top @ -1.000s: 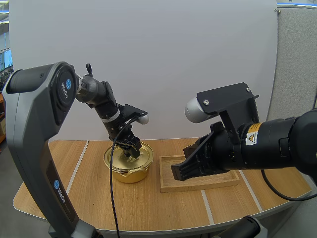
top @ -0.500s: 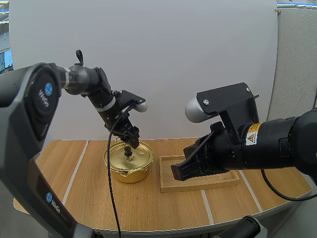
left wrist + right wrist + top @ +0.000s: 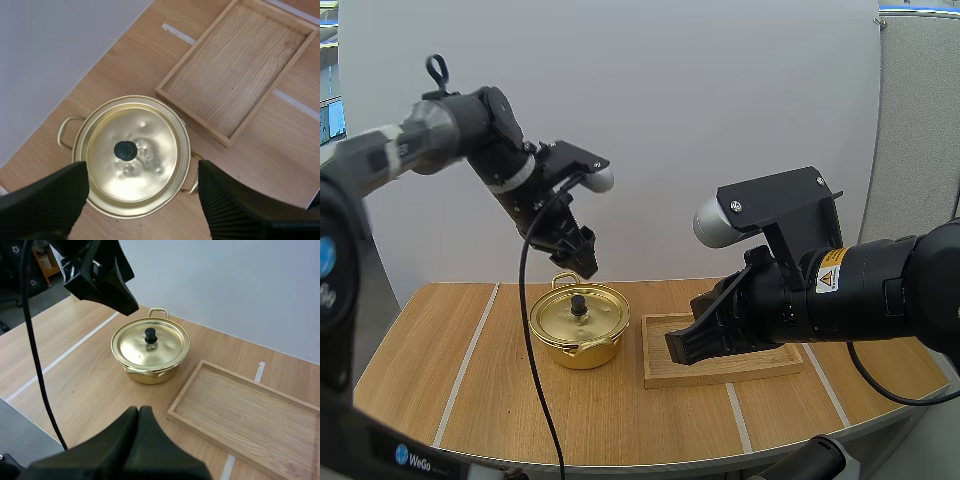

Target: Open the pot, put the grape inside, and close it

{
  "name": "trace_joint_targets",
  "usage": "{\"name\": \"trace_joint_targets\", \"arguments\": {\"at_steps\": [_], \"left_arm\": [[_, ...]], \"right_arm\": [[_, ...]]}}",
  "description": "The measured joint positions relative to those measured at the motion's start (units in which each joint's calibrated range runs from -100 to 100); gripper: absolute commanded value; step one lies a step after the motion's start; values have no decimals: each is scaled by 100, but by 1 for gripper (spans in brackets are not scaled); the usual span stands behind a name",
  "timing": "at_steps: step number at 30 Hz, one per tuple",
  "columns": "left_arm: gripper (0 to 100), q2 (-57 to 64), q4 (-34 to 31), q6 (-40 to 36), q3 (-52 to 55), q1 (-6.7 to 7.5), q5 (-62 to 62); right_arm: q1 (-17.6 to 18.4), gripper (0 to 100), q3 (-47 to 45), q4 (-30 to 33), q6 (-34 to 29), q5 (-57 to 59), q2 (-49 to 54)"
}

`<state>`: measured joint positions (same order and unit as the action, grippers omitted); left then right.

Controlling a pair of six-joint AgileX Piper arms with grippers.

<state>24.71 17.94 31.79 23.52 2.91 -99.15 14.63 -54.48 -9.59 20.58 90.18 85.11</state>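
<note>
Two containers: pot (image 3: 582, 352) w/ lid (image 3: 578, 315) on, wooden tray (image 3: 240, 410) just beside.

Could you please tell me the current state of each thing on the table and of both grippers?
pot: upright on the table, closed.
lid: seated on the pot, knob up.
wooden tray: flat beside the pot, nothing in it.
left gripper: open, above the lid, holding nothing.
right gripper: shut on nothing, near the tray.
</note>
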Motion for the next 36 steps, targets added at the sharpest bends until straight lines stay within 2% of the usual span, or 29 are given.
{"name": "trace_joint_targets", "arguments": {"at_steps": [10, 17, 19, 21, 22, 23, 36], "left_arm": [[100, 1172, -11, -281, 2, 0, -50], [17, 1486, -22, -366, 2, 0, -65], [0, 1536, -22, -379, 2, 0, -65], [0, 1691, -22, -447, 2, 0, -65], [0, 2337, -22, -637, 2, 0, -65], [0, 2487, -22, -661, 2, 0, -65], [0, 3780, -22, -1358, 2, 0, -82]], "right_arm": [[0, 0, 0, 0, 0, 0, 0], [0, 0, 0, 0, 0, 0, 0], [0, 0, 0, 0, 0, 0, 0], [0, 0, 0, 0, 0, 0, 0], [0, 0, 0, 0, 0, 0, 0], [0, 0, 0, 0, 0, 0, 0], [0, 0, 0, 0, 0, 0, 0]]}}
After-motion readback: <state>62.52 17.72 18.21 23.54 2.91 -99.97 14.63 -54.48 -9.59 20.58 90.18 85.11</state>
